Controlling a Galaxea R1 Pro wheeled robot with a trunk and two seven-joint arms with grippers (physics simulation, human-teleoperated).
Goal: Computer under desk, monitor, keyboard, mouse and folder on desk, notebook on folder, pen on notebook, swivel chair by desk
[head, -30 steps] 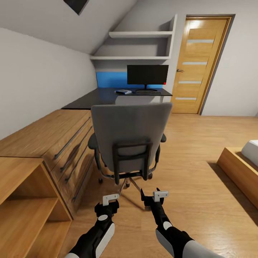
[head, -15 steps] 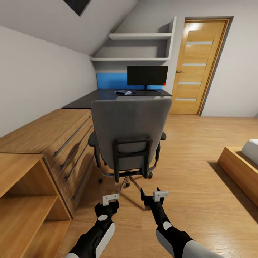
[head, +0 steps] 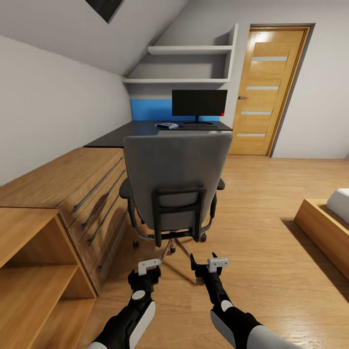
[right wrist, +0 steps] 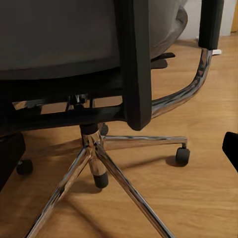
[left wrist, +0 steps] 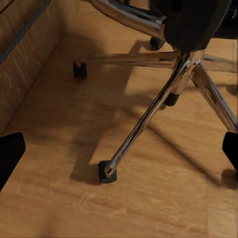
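While the dresser (head: 72, 189) lines the wall at the left, the left gripper (head: 144, 274) hangs low behind the chair (head: 174, 184), fingers spread wide and empty, aimed at the chrome base (left wrist: 163, 94). That low pose suits a robot nearing the chair, not yet reaching. The chair stands back-on in mid-floor, short of the desk (head: 145, 132), so its seat is hidden. The right gripper (head: 207, 271) hangs level with the left, also wide and empty. On the desk's far end stand the monitor (head: 199, 103) and a small blue item I cannot identify.
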